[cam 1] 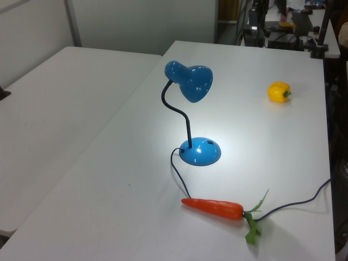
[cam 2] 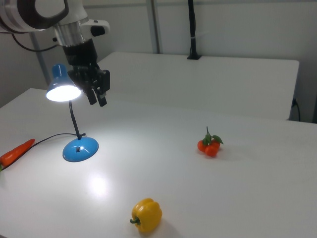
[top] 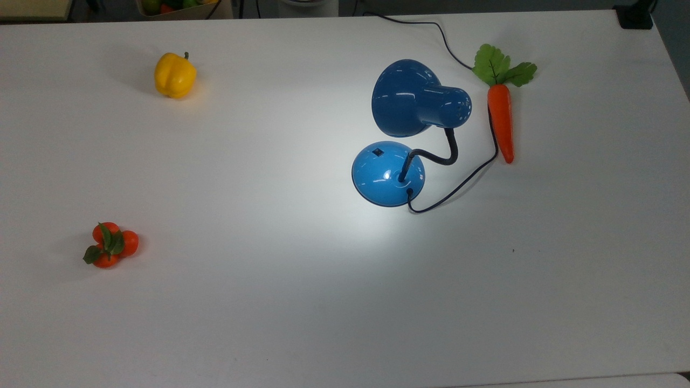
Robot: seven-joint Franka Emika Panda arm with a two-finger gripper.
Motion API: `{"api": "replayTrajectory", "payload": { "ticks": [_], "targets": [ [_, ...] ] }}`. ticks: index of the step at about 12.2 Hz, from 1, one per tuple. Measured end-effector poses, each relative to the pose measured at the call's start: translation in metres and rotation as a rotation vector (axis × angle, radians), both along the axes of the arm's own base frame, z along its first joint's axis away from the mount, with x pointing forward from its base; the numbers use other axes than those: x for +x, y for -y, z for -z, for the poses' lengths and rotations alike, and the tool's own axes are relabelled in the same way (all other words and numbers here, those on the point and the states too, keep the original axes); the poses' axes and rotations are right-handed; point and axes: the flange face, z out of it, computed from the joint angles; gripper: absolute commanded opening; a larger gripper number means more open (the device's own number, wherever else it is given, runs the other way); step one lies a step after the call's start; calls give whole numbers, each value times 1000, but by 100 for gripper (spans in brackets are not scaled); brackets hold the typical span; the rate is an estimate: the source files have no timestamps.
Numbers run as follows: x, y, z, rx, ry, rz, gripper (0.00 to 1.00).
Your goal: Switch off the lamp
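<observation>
The lamp is lit: its glossy blue shade [top: 409, 97] throws a bright pool onto the white table. A black bendy neck [top: 450, 151] joins the shade to the round blue base [top: 387, 173], which carries a small dark switch [top: 378, 152]. In the left view the lamp [cam 1: 190, 81] stands mid-table on its base [cam 1: 200, 152]. In the right view the shade [cam 2: 62, 85] glows white underneath, above the base [cam 2: 80, 149]. My gripper [cam 2: 97, 100] hangs in the air just right of the shade in the right view, higher than the base, open and holding nothing.
A toy carrot [top: 500, 121] lies beside the lamp's black cord [top: 453, 188], which runs off the table's far edge. A yellow pepper [top: 174, 75] and a cluster of small orange fruits [top: 110, 245] sit far off on the top view's left. A second white table [cam 1: 54, 109] adjoins.
</observation>
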Motion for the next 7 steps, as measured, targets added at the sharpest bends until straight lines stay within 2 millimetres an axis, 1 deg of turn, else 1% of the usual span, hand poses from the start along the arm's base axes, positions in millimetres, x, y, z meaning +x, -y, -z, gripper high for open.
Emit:
{"api": "replayTrajectory", "payload": {
  "ticks": [4,7],
  "targets": [
    [1,-1,1,0,-3,-7,0],
    [1,-6,3,0,-7,-19,0]
  ]
}}
